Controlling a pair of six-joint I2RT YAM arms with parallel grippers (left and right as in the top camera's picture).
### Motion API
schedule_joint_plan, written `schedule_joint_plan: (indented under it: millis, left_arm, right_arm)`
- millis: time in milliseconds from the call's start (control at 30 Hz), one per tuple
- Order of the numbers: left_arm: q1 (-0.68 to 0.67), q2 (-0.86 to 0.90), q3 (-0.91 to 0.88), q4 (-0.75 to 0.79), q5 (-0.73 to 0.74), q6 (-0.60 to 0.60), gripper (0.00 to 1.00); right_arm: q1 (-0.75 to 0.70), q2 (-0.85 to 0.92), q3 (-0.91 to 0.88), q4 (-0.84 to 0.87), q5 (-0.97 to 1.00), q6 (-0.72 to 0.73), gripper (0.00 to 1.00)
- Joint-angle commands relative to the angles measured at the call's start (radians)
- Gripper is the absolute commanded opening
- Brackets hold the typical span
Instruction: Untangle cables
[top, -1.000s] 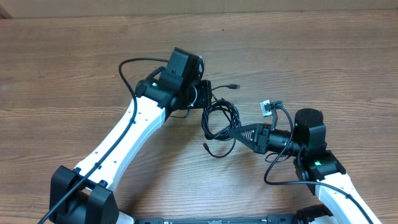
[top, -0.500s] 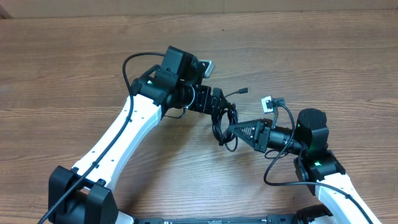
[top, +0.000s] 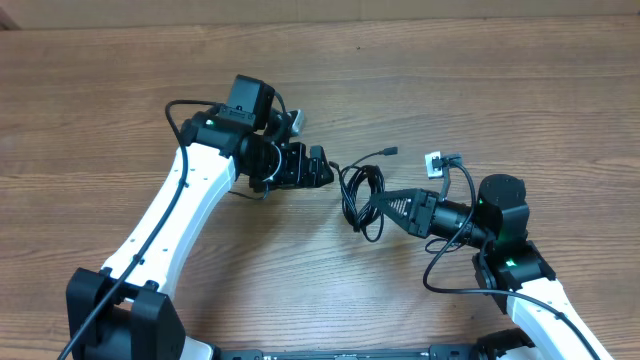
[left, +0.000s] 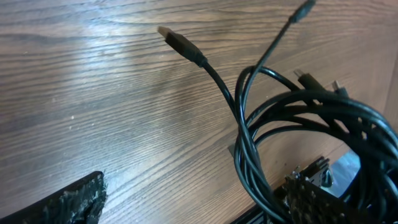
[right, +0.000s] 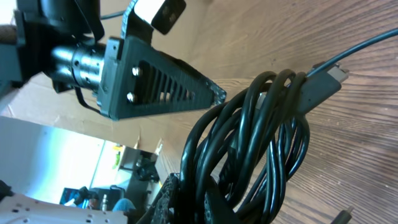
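Cables (left: 323, 106), thin and black, are gathered into one tangled coil about the middle of the wooden table (top: 500, 80). Nearest to me, the right gripper (top: 380, 203) reaches in from the right, its jaws pinched tight on the coil's right side with a thin bit of cable between its fingers. From that grip the loops spread leftward, crossing over one another. Just beyond, on the coil's left, the left gripper (top: 327, 168) points at the bundle with its jaws spread wide and nothing between them. It is just beside the loops, though I cannot tell whether a finger touches them. Farther back, a loose end with a small plug (top: 390, 151) strays out of the coil toward the far right. The left wrist view shows a free end with a pale-tipped plug (left: 166, 31) sticking out of the tangle.
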Motion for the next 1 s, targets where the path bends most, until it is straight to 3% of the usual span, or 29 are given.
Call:
schedule_joint_plan:
  millis: [0,100,233,367,533,633,667,833,967]
  left_arm:
    - [-0.038,0.008,-0.033,0.035,0.061,0.050,0.93]
    - [-0.079,0.008,-0.097,0.148,0.103,0.017,0.94]
    - [-0.118,0.008,-0.197,0.303,0.102,-0.117,0.95]
    - [-0.141,0.008,-0.283,0.442,0.126,-0.209,0.84]
    - [-0.153,0.008,-0.301,0.523,0.139,-0.229,0.42]
    - [-0.152,0.008,-0.301,0.575,0.136,-0.228,0.10]
    - [-0.150,0.008,-0.301,0.587,0.129,-0.228,0.04]
    - [-0.119,0.008,-0.300,0.610,0.134,-0.228,0.04]
    - [-0.046,0.008,-0.300,0.611,0.257,-0.225,0.04]
  right_arm:
    - [0.004,-0.006,0.003,0.029,0.005,0.087,0.07]
    - [0.004,-0.006,0.003,0.031,0.005,0.110,0.07]
    - [0.004,-0.006,0.003,0.047,-0.005,0.165,0.07]
    - [0.004,-0.006,0.003,0.069,-0.010,0.192,0.07]
    - [0.004,-0.006,0.003,0.076,-0.011,0.214,0.07]
    - [0.004,-0.006,0.003,0.074,-0.021,0.212,0.07]
    - [0.004,-0.006,0.003,0.067,-0.020,0.212,0.08]
    - [0.004,-0.006,0.003,-0.006,-0.001,0.106,0.08]
    - [0.004,-0.006,0.003,-0.188,0.246,0.020,0.09]
